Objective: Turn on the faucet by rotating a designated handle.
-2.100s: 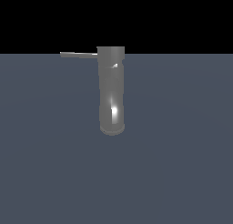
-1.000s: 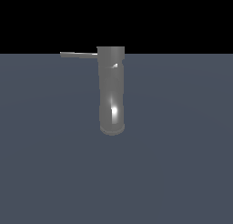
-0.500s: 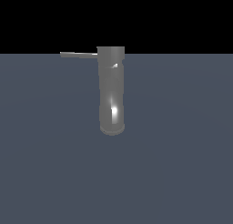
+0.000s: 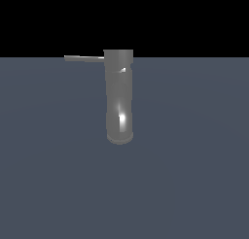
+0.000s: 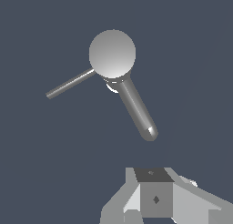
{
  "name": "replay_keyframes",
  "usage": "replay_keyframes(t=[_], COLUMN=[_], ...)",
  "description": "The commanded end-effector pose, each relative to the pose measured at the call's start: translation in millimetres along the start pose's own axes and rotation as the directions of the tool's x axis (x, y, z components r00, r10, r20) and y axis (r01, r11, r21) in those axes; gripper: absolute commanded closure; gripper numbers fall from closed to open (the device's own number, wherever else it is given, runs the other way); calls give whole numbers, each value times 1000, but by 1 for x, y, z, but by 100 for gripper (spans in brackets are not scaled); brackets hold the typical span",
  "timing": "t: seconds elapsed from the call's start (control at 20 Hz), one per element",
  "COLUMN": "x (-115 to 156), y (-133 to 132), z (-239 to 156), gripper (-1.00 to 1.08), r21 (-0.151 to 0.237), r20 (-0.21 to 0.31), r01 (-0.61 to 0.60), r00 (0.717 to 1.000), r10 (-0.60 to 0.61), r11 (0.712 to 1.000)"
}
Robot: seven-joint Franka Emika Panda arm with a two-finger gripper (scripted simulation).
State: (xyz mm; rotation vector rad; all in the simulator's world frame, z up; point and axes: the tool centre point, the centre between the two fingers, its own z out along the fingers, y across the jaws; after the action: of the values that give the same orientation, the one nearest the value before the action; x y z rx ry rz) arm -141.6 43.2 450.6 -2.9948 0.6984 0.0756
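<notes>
Evidently nothing is done: the handle (image 4: 83,59) sticks out sideways from the faucet (image 4: 119,94) top, untouched, with the gripper (image 5: 157,198) well apart (fingers cropped, so open or closed I cannot tell). Approach and rotation remain.

No visible change in the exterior view: faucet (image 4: 119,99) and handle (image 4: 83,59) as before.

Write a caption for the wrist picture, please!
Looking down on the faucet, its thin handle sticking out sideways, untouched by the tool below.
</notes>
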Motion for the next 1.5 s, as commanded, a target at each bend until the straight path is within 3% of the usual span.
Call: replay_keyframes(t=[0.0, 0.35, 0.7, 1.05, 1.45], x=[9, 32, 54, 73, 92], y=[-9, -36, -62, -87, -116], z=[7, 28, 52, 78, 111], gripper=[108, 108, 108, 108, 108], r21=[6, 12, 8, 0, -3], r20=[6, 20, 25, 17, -8], r01=[-60, -226, -387, -539, -691], r00=[998, 974, 922, 842, 723], r10=[60, 225, 387, 539, 691], r11=[998, 974, 922, 842, 723])
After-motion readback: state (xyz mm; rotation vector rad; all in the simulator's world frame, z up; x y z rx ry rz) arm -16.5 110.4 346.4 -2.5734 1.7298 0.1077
